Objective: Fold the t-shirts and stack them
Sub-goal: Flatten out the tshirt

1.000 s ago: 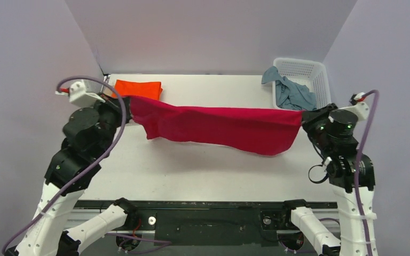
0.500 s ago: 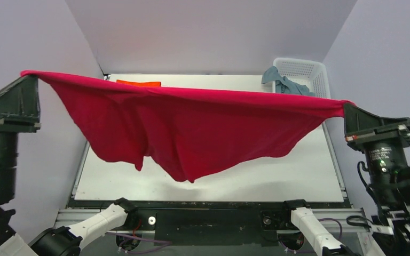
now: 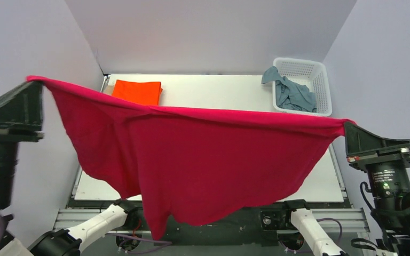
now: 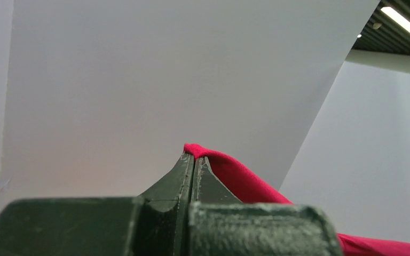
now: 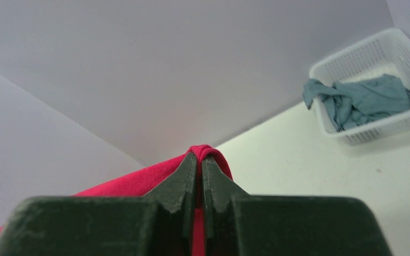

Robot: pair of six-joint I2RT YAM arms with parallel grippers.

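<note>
The left gripper and the right gripper are each clamping shut on one end of the red t-shirt, which is hanging spread between them above the table. Behind it, the folded orange t-shirt is lying on the table, and the grey-blue t-shirt is lying in the white basket.

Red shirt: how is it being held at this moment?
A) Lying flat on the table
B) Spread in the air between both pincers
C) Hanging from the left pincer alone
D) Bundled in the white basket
B: the red shirt hangs as a wide sheet, one top corner pinched in the shut left pincer and the other in the shut right pincer.
</note>
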